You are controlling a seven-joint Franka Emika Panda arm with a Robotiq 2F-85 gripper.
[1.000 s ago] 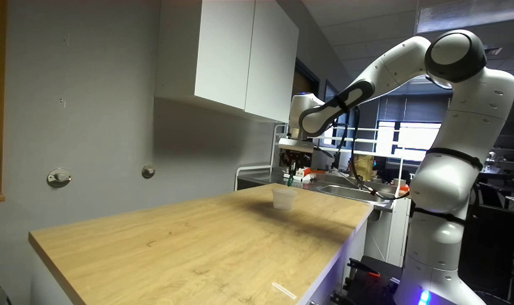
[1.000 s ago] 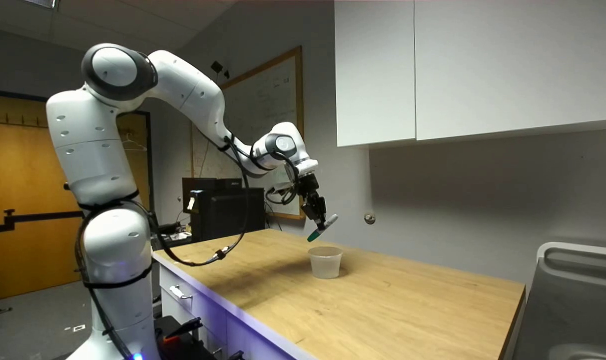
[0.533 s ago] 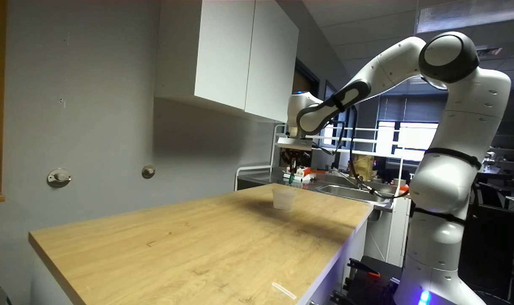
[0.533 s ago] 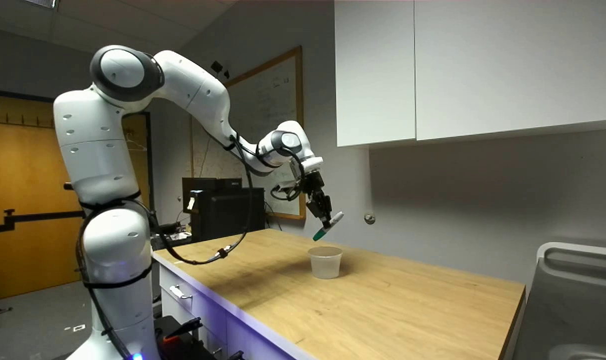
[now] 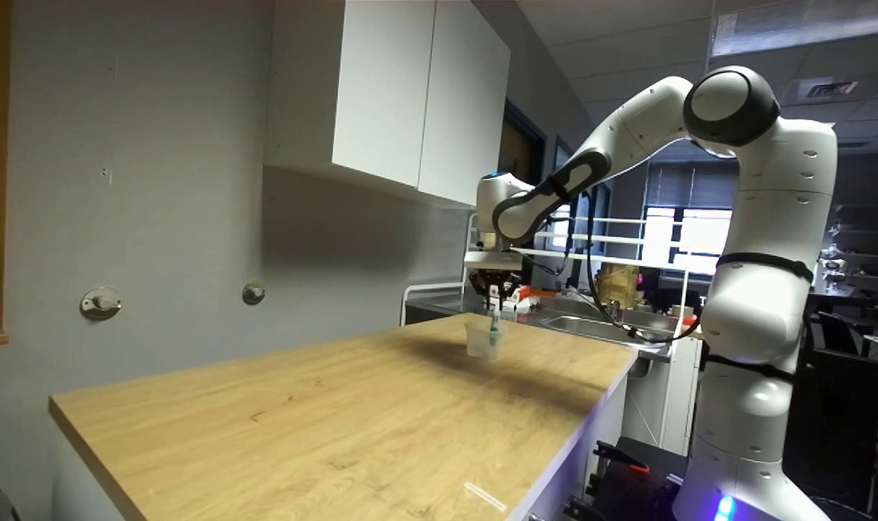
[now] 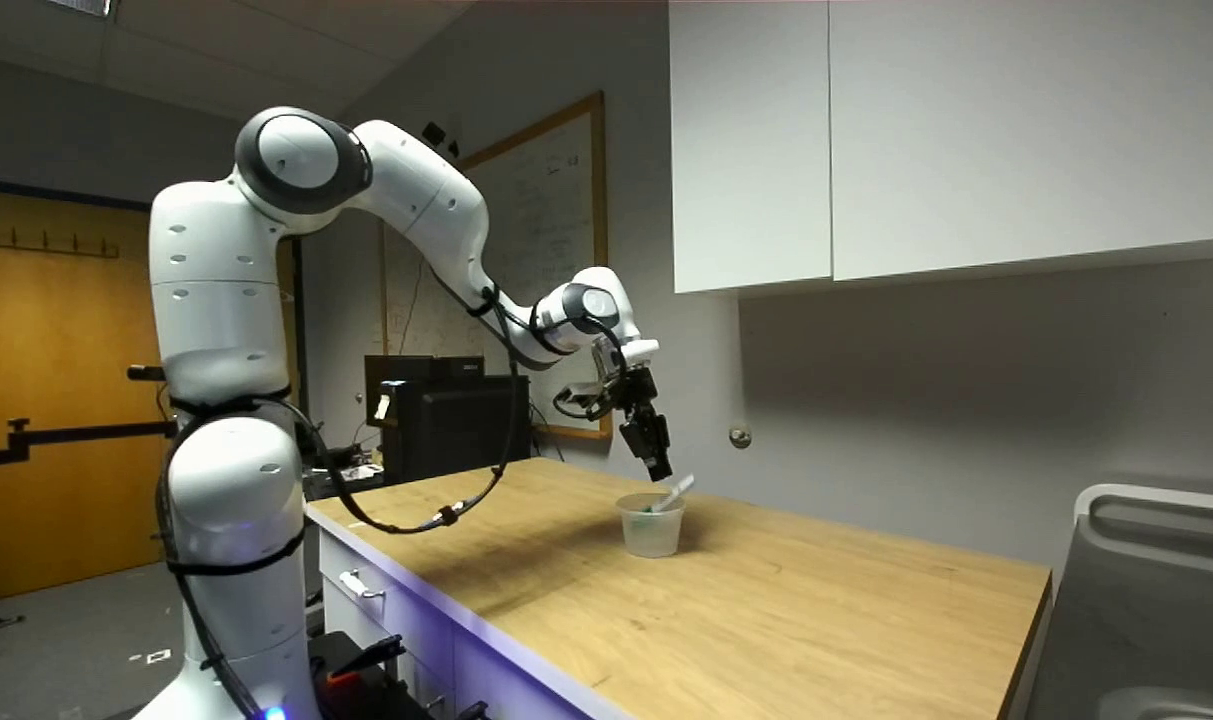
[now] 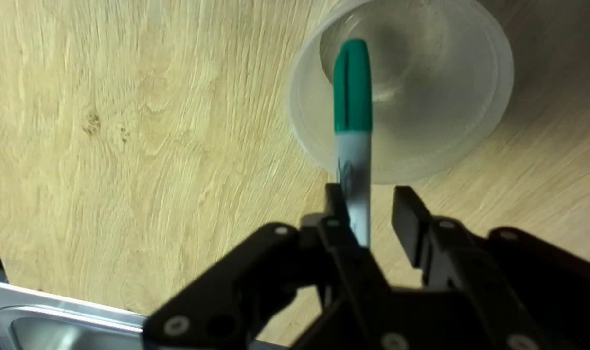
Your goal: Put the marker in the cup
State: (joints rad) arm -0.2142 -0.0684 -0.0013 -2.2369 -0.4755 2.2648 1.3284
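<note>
The end effector [image 7: 369,192] stands released: in the wrist view its two fingers [image 7: 409,223] are apart, with the wooden table [image 7: 178,160] showing between the marker [image 7: 353,92] and the finger on the 3 o'clock side; whether the finger on the 9 o'clock side touches the marker, I cannot tell. The marker leans in the cup [image 6: 651,538], green cap down inside and white end jutting over the rim between 1 and 2 o'clock in an exterior view, just beside the end effector. The cup sits upright on the table, roughly at 6 o'clock from the end effector in both exterior views. A metal sink [image 7: 66,305] lies toward 8 o'clock in the wrist view. Farther out, in an exterior view, the white arm [image 6: 421,195] comes in from between 10 and 11 o'clock, a whiteboard [image 6: 541,210] hangs at 11 o'clock, a white cupboard [image 6: 966,140] is toward 1 o'clock, and a brown door [image 6: 56,340] stands well apart at 9 o'clock.
</note>
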